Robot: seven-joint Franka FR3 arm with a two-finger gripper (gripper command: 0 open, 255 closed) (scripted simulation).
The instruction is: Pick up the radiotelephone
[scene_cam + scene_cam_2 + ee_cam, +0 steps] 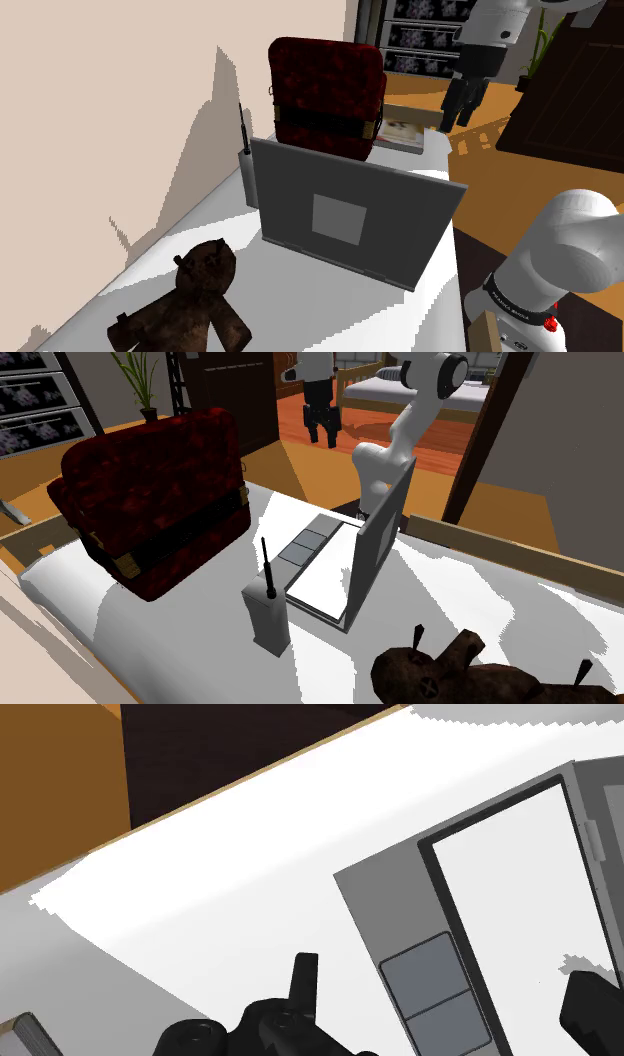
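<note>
The phone (268,620) stood upright beside the open laptop (318,577), long axis vertical, antenna pointing up; the gripper (323,438) hung well apart, fingers spread wide, empty.

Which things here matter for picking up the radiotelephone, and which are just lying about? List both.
For the job:
radiotelephone, grey with a black aerial, standing upright beside the laptop
gripper, open, raised well away from it

Lying about:
laptop, open
dark red bag
brown soft toy
</note>
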